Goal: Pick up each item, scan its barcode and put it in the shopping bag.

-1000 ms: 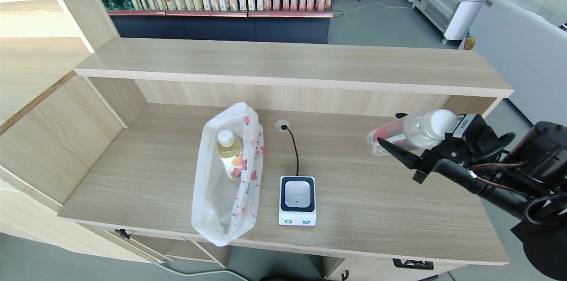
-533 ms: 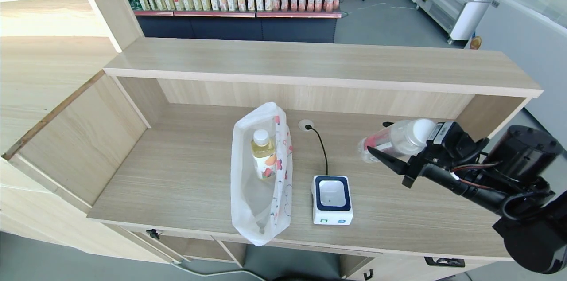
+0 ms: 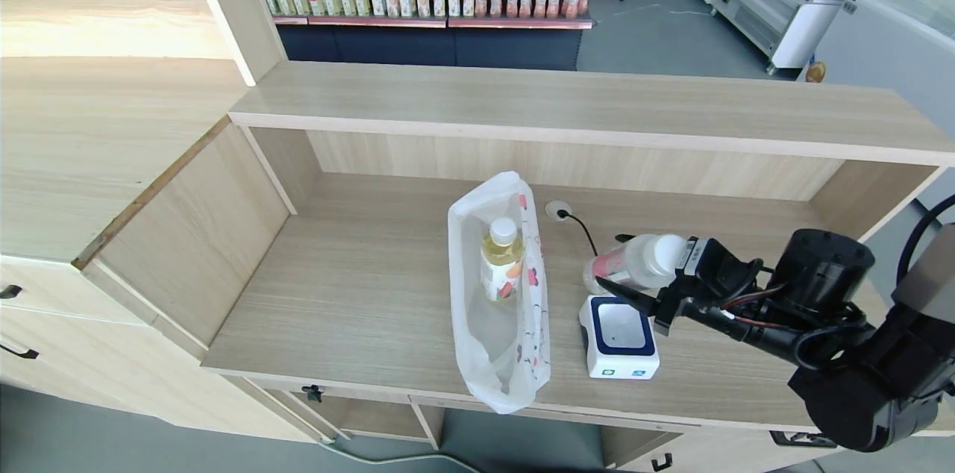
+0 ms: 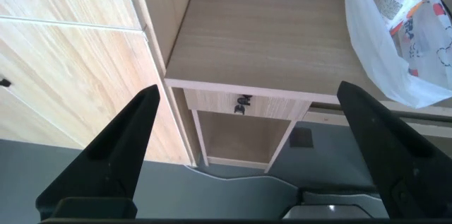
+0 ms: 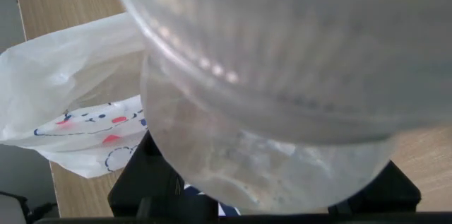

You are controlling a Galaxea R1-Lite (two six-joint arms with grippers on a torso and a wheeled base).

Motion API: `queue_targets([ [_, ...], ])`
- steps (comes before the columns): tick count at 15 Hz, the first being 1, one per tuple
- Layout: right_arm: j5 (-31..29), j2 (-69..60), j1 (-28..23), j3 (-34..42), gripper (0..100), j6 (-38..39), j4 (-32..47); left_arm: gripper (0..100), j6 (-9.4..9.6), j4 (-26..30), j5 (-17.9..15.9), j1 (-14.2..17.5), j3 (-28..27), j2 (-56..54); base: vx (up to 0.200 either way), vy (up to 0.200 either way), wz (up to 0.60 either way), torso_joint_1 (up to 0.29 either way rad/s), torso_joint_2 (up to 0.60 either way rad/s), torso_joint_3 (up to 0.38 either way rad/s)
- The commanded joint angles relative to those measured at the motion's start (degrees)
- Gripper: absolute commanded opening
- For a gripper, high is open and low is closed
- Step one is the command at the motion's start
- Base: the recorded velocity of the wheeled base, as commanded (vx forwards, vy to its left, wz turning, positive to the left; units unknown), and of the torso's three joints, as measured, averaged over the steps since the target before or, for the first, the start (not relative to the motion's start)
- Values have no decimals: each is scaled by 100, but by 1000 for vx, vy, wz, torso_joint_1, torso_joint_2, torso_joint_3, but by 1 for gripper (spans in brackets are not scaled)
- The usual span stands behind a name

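A bottle [image 3: 634, 268] is clamped sideways in the right gripper [image 3: 609, 260], just above the scanner [image 3: 619, 335]; the left gripper [image 4: 248, 88] is released.

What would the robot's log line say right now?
right tool: shut on clear bottle, sideways by scanner | bag: open, yellow drink inside | left tool: open

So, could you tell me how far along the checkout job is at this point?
Done: one yellow bottle stands in the bag. In hand: the right gripper holds a clear bottle by the scanner, so its scan looks due. Left: bagging it.
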Motion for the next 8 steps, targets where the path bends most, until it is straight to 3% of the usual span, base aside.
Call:
queue_targets([
  [1,-8,298,-30,-76,0,-53,-1,100,-2,-3,2,6,1,-2,0,0,0,0,0,0],
  [8,458,1019,-435,-620,0,-607,-1,100,-2,-3,2,6,1,-2,0,0,0,0,0,0],
])
